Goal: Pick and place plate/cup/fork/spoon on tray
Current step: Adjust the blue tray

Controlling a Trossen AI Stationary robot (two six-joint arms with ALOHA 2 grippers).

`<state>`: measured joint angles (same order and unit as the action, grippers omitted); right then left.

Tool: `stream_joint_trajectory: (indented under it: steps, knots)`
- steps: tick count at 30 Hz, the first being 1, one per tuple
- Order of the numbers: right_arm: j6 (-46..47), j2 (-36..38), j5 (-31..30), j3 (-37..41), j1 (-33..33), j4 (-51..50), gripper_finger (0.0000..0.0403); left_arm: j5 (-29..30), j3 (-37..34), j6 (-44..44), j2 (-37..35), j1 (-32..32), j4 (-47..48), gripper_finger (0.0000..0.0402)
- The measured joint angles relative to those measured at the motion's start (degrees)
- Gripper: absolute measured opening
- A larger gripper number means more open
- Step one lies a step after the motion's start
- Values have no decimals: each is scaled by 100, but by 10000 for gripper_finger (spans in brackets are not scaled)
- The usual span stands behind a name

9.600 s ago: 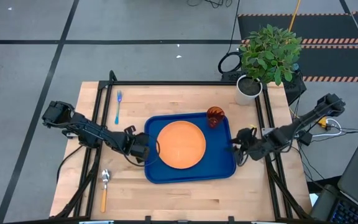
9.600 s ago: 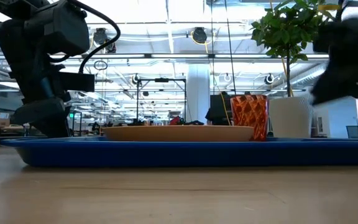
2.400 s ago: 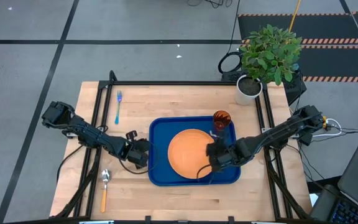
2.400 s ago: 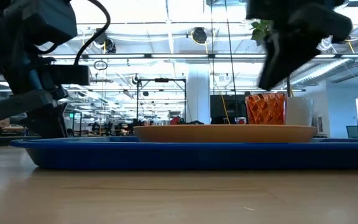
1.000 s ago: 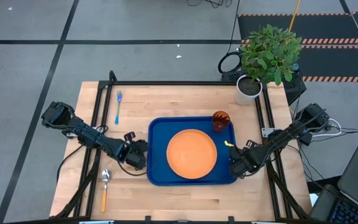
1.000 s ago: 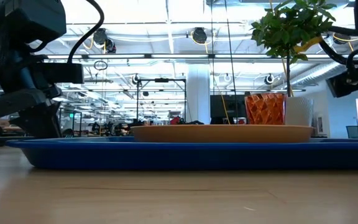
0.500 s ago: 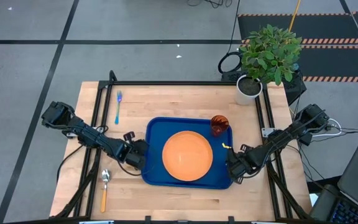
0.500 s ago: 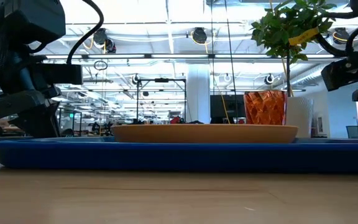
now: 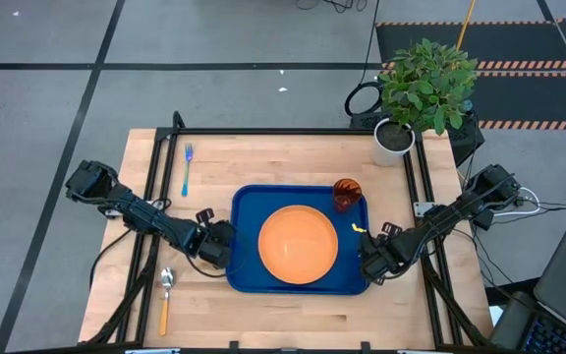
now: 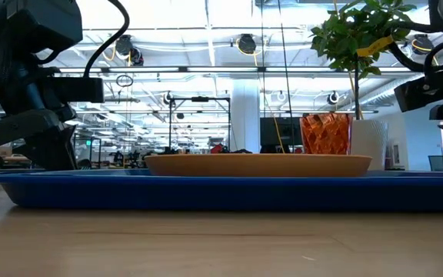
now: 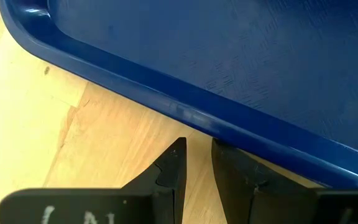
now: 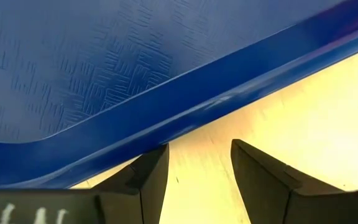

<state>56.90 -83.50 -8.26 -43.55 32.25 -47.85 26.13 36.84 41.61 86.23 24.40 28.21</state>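
Large blue rectangular plastic tray (image 9: 247,277) mid-table, carrying round flat orange plate (image 9: 298,244) centrally and translucent orange-red tumbler (image 9: 346,195) in far right corner, likely keeping the centre free; left hand (image 9: 217,246) at tray's left rim, narrowly parted, empty; right hand (image 9: 371,264) at right rim, spread, empty; light-blue plastic fork (image 9: 187,167) far left, silver-bowled orange-handled spoon (image 9: 165,299) near left, both off-tray on wooden table (image 9: 263,157); no legible writing.

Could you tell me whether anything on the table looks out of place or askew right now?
Nothing is spilled or damaged. The fork and spoon lie on the wood, off the tray, which sits slightly skewed to the table edges.
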Motion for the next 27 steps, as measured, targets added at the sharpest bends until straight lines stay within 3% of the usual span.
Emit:
stream_joint_trajectory:
  steps: [6, 27]
  knots:
    - [-191, 0, -317, 11, -67, -5, 169, -2, -2, 11, 1, 2, 44, 81]
    - [-216, 0, -213, 11, -216, 96, 169, -83, -9, 103, 1, 9, 68, 81]
